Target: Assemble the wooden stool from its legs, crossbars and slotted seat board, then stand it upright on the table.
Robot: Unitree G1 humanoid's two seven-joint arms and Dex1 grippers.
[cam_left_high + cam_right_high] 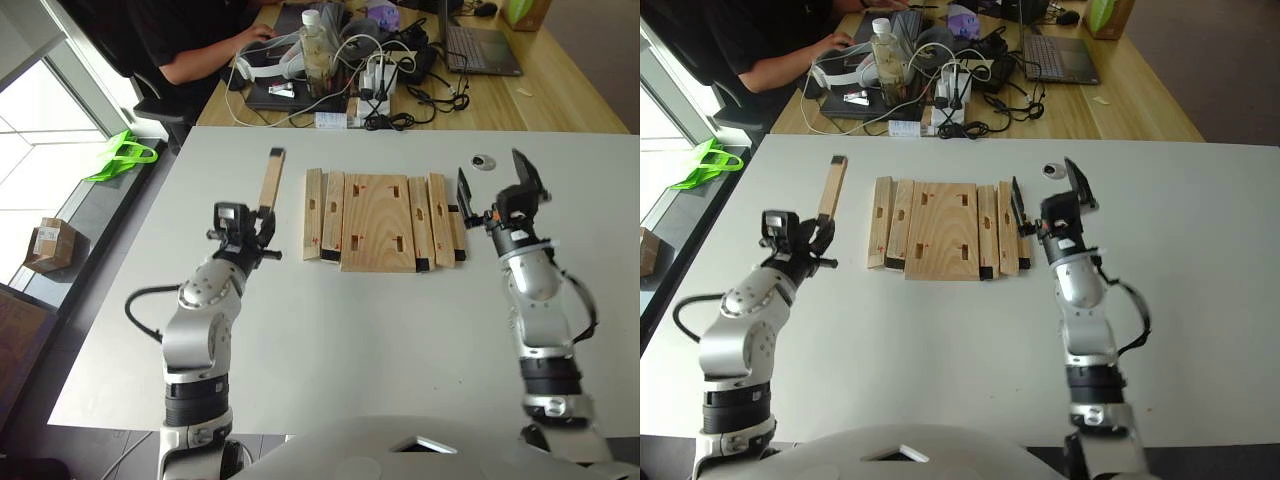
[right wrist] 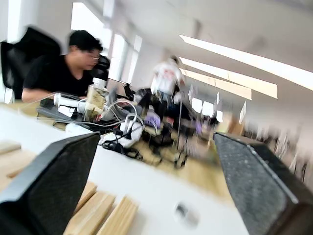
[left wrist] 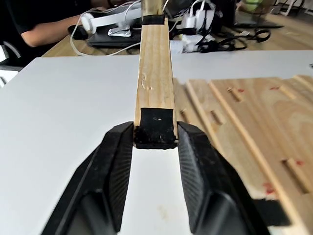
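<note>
The slotted seat board point(image 1: 378, 222) lies flat in the middle of the white table point(image 1: 330, 350). Wooden bars lie beside it: two on its left point(image 1: 322, 214) and several on its right point(image 1: 441, 216), some with black ends. My left gripper point(image 1: 258, 238) is shut on the black-taped end of one wooden crossbar point(image 3: 155, 78), left of the board. That crossbar point(image 1: 272, 180) points toward the table's far edge. My right gripper point(image 1: 495, 190) is open and raised just right of the bars, nothing between its fingers point(image 2: 54, 186).
A small round grey object point(image 1: 484, 160) lies on the table behind the right gripper. A wooden desk point(image 1: 560, 100) at the back holds cables, a bottle point(image 1: 316, 50) and a laptop. The table's near half is bare.
</note>
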